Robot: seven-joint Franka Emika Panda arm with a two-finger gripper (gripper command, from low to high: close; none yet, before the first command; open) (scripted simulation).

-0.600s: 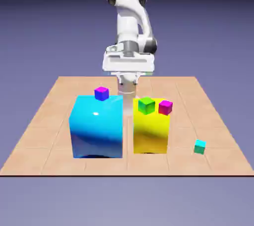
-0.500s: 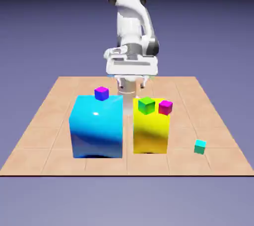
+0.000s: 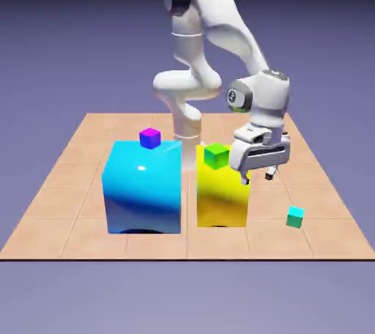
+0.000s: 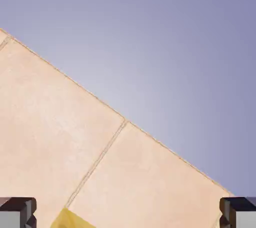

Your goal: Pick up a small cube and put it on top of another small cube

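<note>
Teal cube (image 3: 295,216) sits alone on the bench (image 3: 66,179), nearest the front edge, off to the exterior view's right of the yellow block (image 3: 222,197) and well apart from it. Yellow block stands beside the big cyan block (image 3: 143,187), which lies on its exterior-view left. A small green cube (image 3: 216,155) rests on top of the yellow block; a small purple cube (image 3: 150,138) on the cyan block. Gripper (image 3: 258,174) hangs just right of the yellow block's top, above and behind the teal cube, jaws spread wide, holding nothing. Hand view: finger tips (image 4: 18,212) at both lower corners, bare bench between, a yellow corner at the bottom.
</note>
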